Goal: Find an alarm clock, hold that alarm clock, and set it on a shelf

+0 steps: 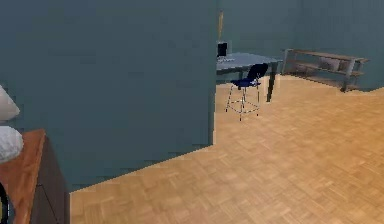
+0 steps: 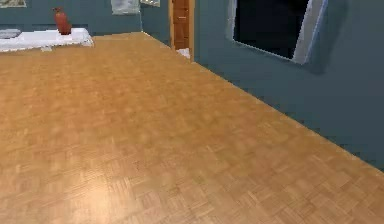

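A low grey shelf unit (image 1: pixel 325 67) stands against the far wall at the forward view's upper right, with small dark items on its boards. A grey desk (image 1: pixel 243 62) beside it carries a small dark upright thing (image 1: pixel 223 49) at its back edge; its shape is too small to name. A blue chair (image 1: pixel 247 88) stands in front of the desk.
A teal wall (image 1: pixel 120 80) blocks the forward view's left and middle, with a wooden cabinet (image 1: pixel 35 185) at the bottom left. In the arm side view, wood floor (image 2: pixel 150 130) spreads wide; a white table (image 2: pixel 45 38) with a red vase (image 2: pixel 62 21), a doorway (image 2: pixel 181 25) and a wall screen (image 2: pixel 275 25) lie beyond.
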Tool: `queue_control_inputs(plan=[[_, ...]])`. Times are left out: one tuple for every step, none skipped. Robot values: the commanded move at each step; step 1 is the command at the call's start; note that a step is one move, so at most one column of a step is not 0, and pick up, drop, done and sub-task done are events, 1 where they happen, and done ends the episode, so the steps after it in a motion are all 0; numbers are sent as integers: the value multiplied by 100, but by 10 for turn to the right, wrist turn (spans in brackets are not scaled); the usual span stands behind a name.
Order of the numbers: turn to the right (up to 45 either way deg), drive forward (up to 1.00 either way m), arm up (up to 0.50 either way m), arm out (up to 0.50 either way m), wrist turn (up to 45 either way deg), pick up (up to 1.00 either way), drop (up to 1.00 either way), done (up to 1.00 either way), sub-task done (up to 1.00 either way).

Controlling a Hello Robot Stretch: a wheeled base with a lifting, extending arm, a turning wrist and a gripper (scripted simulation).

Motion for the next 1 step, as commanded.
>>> queue_control_inputs(plan=[[-450,0,0,0,0,0,0,0,0]])
